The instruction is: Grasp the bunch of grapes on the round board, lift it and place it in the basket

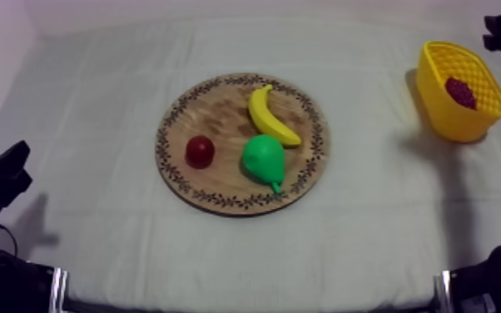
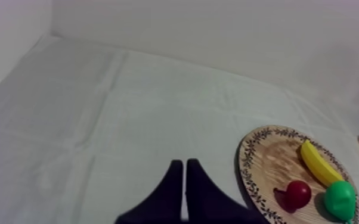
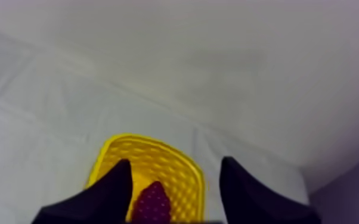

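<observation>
One bunch of grapes (image 1: 460,91) lies in the single basket (image 1: 449,123) under the right gripper (image 3: 175,162), fingers apart and empty. One banana (image 1: 269,116), one pear (image 1: 264,158) and one small red fruit (image 1: 200,151) sit on the board (image 1: 220,190). The left gripper (image 2: 185,164) is closed on nothing.

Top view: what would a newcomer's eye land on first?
The round wooden board in the centre, carrying a banana, a pear and a small red fruit. Next, the yellow basket at the far right with the bunch of grapes already inside, and my right gripper open above it.
</observation>
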